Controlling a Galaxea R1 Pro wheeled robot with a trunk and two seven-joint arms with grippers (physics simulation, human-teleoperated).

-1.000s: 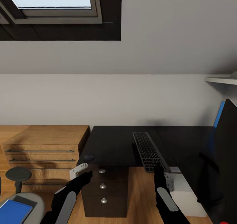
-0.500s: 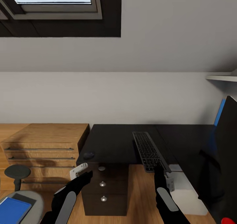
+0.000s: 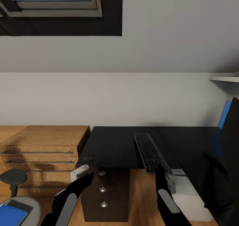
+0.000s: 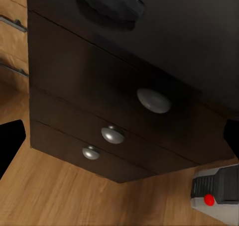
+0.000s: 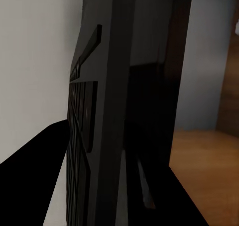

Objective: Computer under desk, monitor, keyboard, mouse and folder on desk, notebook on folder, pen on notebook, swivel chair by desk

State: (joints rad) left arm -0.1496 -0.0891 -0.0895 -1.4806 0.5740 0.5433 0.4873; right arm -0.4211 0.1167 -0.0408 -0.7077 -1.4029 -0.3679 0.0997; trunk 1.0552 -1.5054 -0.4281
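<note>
Right gripper (image 3: 161, 170) at near end of keyboard (image 3: 150, 152), which overhangs front edge of counter (image 3: 116, 143); fingers flank keyboard end in right wrist view, holding it above counter. Left gripper (image 3: 83, 173) below counter edge, before drawer unit (image 3: 104, 194); opening cannot tell, nothing seen held. Mouse (image 3: 88, 159) on counter corner just above it. Monitor (image 3: 229, 159) at counter's right. Folder (image 3: 11, 215) on swivel chair (image 3: 28, 206).

Judged step: keyboard placement. Next: seat keyboard fully on counter beside monitor.

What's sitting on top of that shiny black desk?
The right gripper holds a keyboard above the desk, its near end overhanging the edge, and on the desk lies a small dark mouse at the near left corner. The monitor at the right covers whatever is behind it.
</note>
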